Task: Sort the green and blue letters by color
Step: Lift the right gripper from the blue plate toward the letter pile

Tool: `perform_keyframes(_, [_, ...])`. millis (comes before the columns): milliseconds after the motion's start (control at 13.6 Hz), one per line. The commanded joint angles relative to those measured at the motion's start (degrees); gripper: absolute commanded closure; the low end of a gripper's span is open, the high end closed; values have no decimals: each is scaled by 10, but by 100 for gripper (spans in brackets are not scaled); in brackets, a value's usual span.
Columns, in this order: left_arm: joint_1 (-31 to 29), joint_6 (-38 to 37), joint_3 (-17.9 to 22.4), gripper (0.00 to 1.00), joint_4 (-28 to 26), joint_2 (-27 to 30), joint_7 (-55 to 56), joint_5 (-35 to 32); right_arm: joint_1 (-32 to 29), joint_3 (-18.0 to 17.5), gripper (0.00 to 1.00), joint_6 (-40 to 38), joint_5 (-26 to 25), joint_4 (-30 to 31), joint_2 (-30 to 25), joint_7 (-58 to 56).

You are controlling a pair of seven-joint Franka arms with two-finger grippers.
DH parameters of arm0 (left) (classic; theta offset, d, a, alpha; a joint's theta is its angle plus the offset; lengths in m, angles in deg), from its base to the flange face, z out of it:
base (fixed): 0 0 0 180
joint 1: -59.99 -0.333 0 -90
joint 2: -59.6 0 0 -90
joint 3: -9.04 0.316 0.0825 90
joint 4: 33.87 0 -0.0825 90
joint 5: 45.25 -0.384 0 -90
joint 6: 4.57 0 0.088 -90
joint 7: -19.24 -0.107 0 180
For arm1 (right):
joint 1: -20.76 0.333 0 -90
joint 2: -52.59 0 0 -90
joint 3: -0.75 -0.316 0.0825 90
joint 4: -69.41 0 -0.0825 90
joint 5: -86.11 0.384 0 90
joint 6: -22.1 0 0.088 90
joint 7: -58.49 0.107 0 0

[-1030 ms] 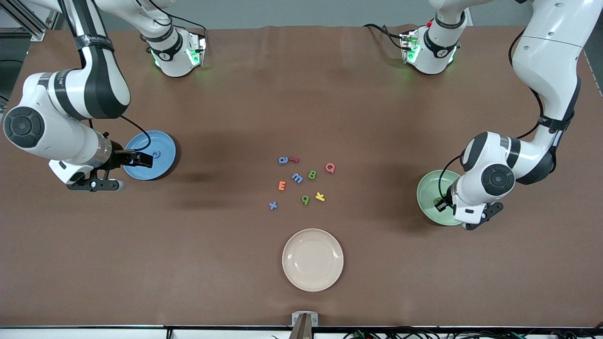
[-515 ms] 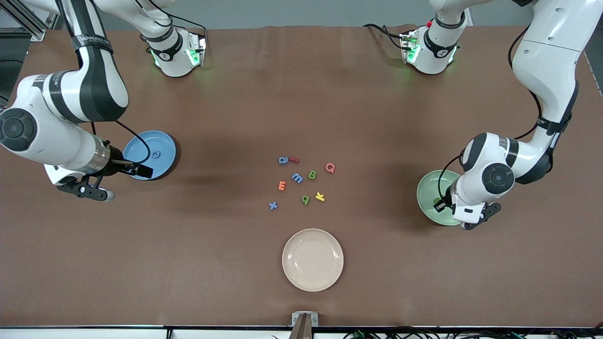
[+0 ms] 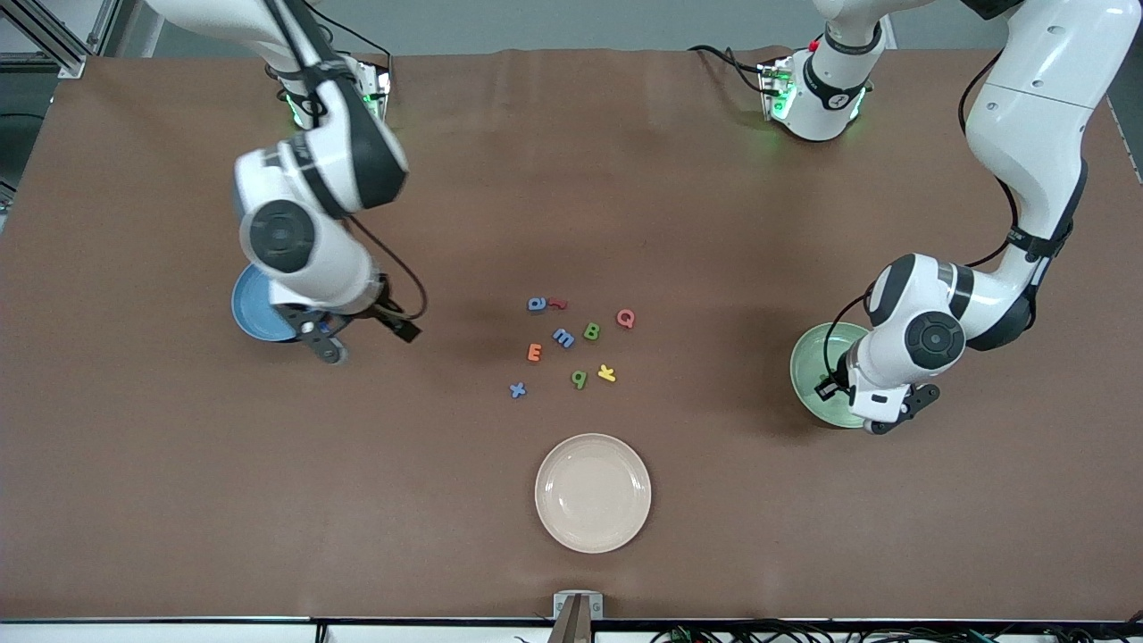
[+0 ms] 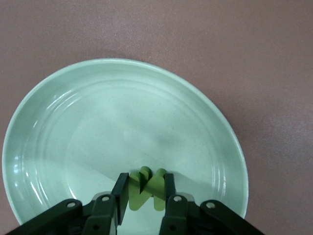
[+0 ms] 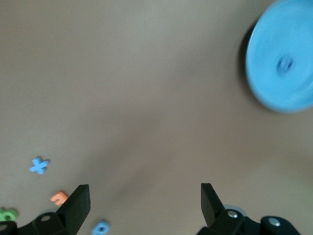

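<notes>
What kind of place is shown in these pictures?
Probably a robotics lab bench. Two white arms stand bolted on a brown-covered table; the left gripper holds an olive-green toy letter over a pale-green round plate, the open right gripper hangs over bare table, and aluminium framing stands at one corner.

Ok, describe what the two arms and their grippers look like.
Both arms are glossy white with black joint bands, round dark-grey joint caps and thin black cables. The bases glow green. The left gripper and right gripper have black fingers on black bodies with silver screws.
</notes>
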Motion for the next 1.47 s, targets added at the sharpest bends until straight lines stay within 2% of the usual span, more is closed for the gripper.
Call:
perform_keyframes(0, [-4,7,-3,99,-9,6,5,-9,69,6,0,64,2,-14,65,150])
perform_keyframes(294, [-5,12,-3,98,-11,6,4,-9,127,6,0,147,1,-15,139,290])
perform_keyframes(442, [-5,12,-3,97,-11,5,4,-9,137,6,1,166,1,-15,157,335])
perform_keyframes(515, [-5,12,-3,94,-10,5,4,-9,145,6,2,172,1,-14,161,346])
perform_keyframes(589, [-6,12,-3,81,-9,5,4,-9,149,6,2,175,1,-14,166,355])
perform_keyframes(662, [-5,12,-3,56,-8,5,5,-9,151,6,2,180,1,-14,168,365])
perform_keyframes(736, [-6,12,-3,22,-8,4,6,-9,152,6,2,188,1,-13,172,371])
perform_keyframes(809, [-6,9,-3,0,-8,5,5,-9,155,6,2,201,2,-12,175,378])
perform_keyframes(1177, [-2,-3,-6,0,-6,28,8,-9,160,3,3,218,3,-11,186,387])
perform_keyframes(1398, [-3,-43,-28,0,-4,54,7,-7,161,-3,5,218,3,-12,189,390])
